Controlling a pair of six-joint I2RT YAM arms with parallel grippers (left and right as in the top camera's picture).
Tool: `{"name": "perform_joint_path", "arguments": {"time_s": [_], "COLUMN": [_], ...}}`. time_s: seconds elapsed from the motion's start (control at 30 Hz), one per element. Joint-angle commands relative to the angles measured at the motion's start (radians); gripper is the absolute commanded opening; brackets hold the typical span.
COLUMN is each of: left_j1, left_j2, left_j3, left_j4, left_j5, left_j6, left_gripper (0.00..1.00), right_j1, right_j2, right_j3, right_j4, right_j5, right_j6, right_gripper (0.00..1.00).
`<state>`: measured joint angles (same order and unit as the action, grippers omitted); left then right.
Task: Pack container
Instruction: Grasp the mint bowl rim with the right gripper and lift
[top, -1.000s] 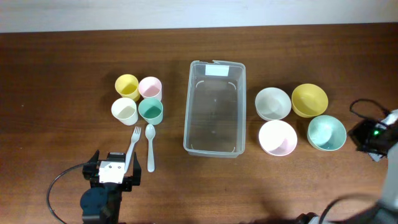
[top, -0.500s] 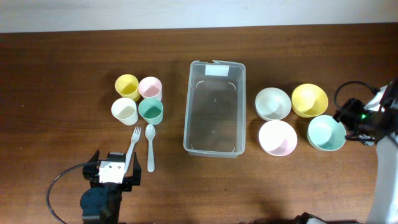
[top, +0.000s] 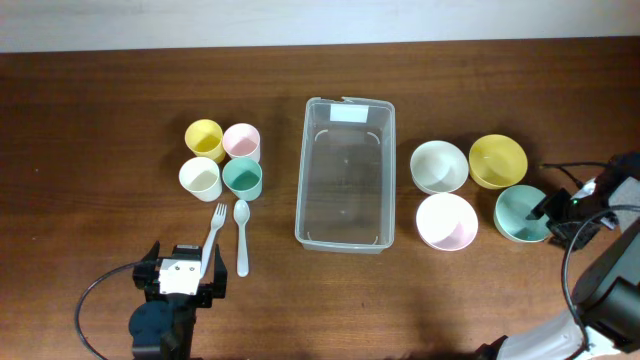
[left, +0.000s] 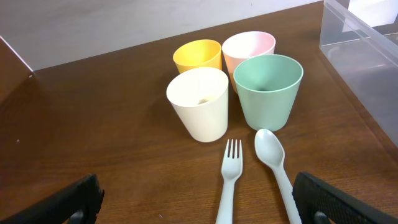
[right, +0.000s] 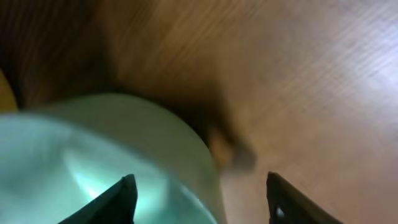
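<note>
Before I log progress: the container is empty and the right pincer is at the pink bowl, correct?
No: the right pincer is at the teal bowl, as the overhead view shows. The container is empty, as you said.

container (top: 345, 190) mid-table | right pincer (top: 548, 215) over rim of green bowl (top: 518, 212) | left pincer (top: 182, 272) beside fork (top: 214, 235) handle

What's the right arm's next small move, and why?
Probably shut the right gripper on the teal bowl's rim. Its open jaws straddle that rim, one inside and one outside, and the container stands empty.
</note>
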<state>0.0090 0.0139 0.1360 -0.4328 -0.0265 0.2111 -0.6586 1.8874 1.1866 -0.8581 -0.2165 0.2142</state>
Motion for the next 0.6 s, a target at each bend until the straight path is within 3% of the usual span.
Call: {"name": "perform_joint_path", "arguments": {"time_s": [0.0, 0.07, 0.13, 0.27, 0.4, 0.57], "left_j1": [0.0, 0.0, 0.0, 0.0, 0.0, 0.0], "left_j2": [-0.007, -0.007, -0.007, -0.007, -0.007, -0.007], "left_j3": [-0.009, -0.009, -0.009, -0.009, -0.009, -0.009], "left_j4": [0.002, 0.002, 0.002, 0.002, 0.002, 0.003], "left_j5": [0.011, 0.011, 0.011, 0.011, 0.011, 0.011], "left_j6": [-0.016, -0.016, -0.016, -0.016, -0.016, -0.016], "left_gripper": [1.0, 1.0, 1.0, 1.0, 1.0, 1.0], "right_j1": [-0.005, -0.011, -0.025, -0.072, -0.143, -0.201], "right_j2": [0.047, 0.055, 0.055, 0.055, 0.055, 0.052], "right_j3": [-0.004, -0.007, -0.009, -0.009, -0.009, -0.009], "right_j4": [0.03, 0.037, 0.037, 0.026, -0.008, -0.042], "right_j5": [-0.068, -0.069, -0.068, -0.069, -0.134, -0.39], "right_j6": [-0.027, -0.027, -0.027, -0.027, -0.068, -0.169], "right_gripper": [0.35, 0.32, 0.2, 0.05, 0.04, 0.04]}}
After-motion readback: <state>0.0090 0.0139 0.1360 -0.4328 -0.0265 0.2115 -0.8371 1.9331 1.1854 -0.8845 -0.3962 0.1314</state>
